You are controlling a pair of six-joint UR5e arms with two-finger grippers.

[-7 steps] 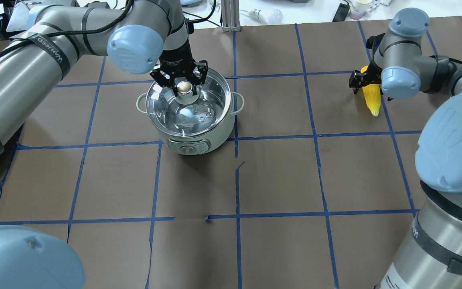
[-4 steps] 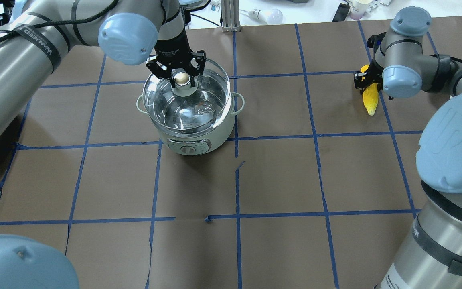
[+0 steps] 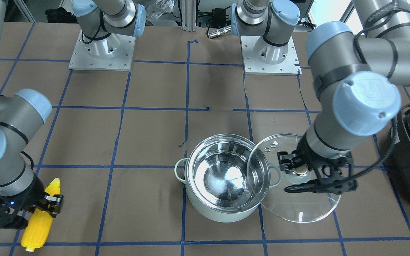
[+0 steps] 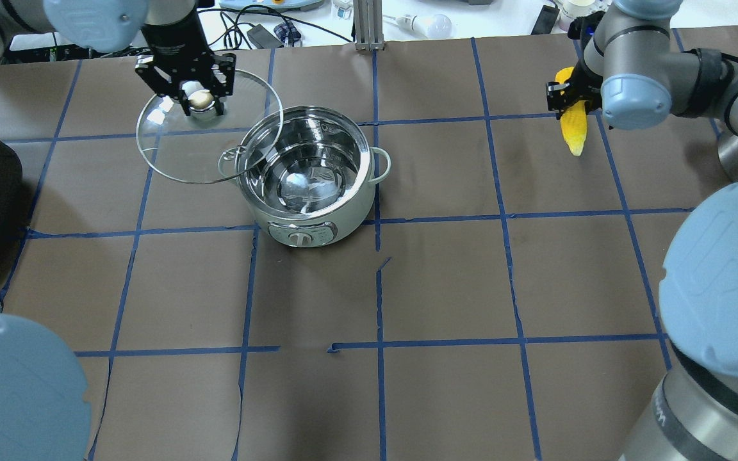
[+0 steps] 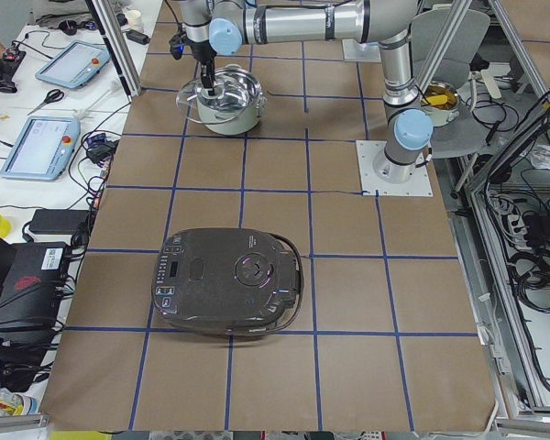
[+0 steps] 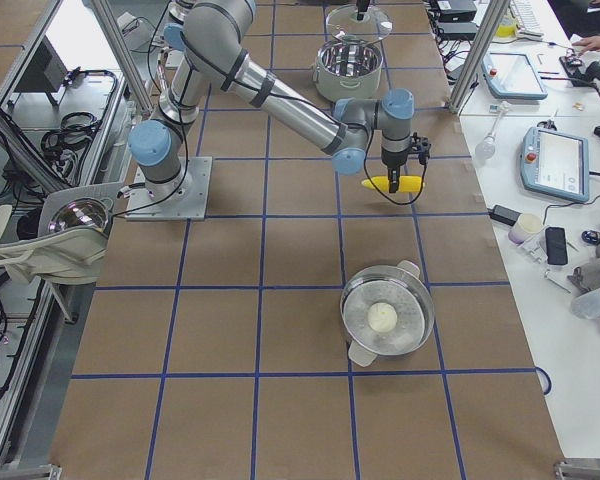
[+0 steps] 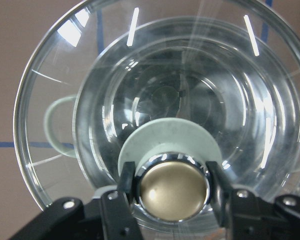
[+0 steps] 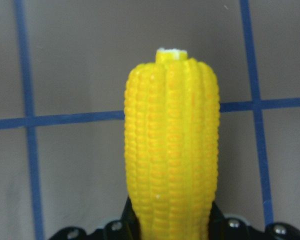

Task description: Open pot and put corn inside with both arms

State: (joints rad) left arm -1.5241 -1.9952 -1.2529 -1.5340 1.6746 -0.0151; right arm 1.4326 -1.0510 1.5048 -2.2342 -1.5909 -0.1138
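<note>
Left gripper: fingers clenched on either side of the lid's brass-coloured knob, gripping from above, with the glass hanging roughly level beneath.
Lid: held off to the robot's left of the pot, its edge overlapping the rim in the overhead view. Placed there, by the look of it, to uncover the opening without a set-down yet. Contact with the rim impossible to tell.
Pot: upright near the middle of the table, steel interior bare and mostly uncovered, control dial facing the robot.
Right gripper: closed around the middle of the corn, wrist pointing down.
Corn: well apart from the pot on the robot's right, both ends sticking out beyond the fingers, seemingly lifted clear of the paper. Grasped around the middle, apparently to let it down into the pot.
Step in hand: opening judged nearly done; corn picked up but not yet brought across.
Next move: likely calls for the lid fully clear of the rim, then the corn over the opening and a low release.
Risk: cob length close to the pot's width, hence a possible snag on the rim or the overhanging glass.
Bystander: black appliance further along on the robot's left, on the lid's probable set-down side.
</note>
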